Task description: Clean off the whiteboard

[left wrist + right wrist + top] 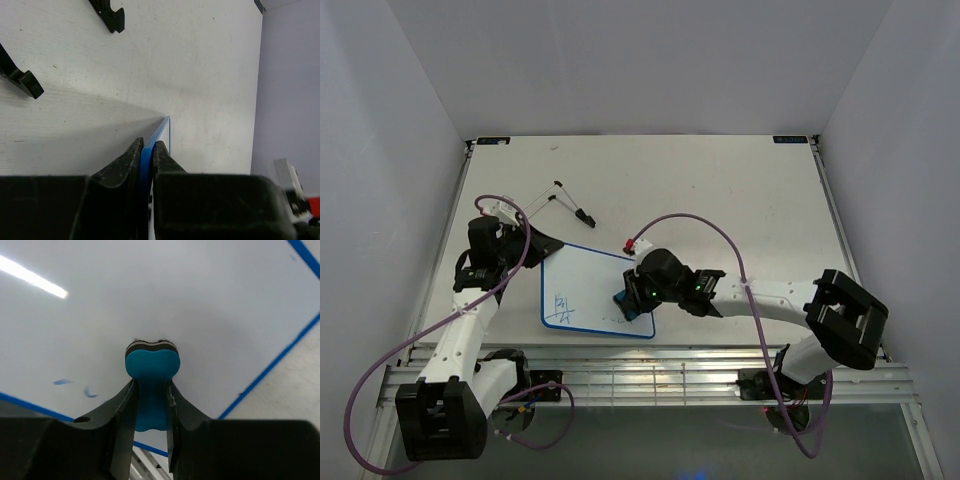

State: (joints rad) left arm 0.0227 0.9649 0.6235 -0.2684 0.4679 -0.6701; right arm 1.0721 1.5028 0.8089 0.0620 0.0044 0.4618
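Note:
The whiteboard (590, 285) is held up at a tilt at the near middle of the table, white with a blue rim. Blue marker scribbles (563, 305) sit near its near left corner. My left gripper (542, 246) is shut on the board's far left rim; in the left wrist view the blue rim (155, 137) runs between the closed fingers (148, 148). My right gripper (630, 298) is shut on the blue bone-shaped eraser (151, 365), pressing it on the board near its near right corner. Small blue marks (89, 391) show left of the eraser in the right wrist view.
A black hinged tool (565, 198) lies on the table beyond the board's far left corner; its tips show in the left wrist view (111, 16). Walls enclose the table on three sides. A slotted metal rail (650, 375) runs along the near edge.

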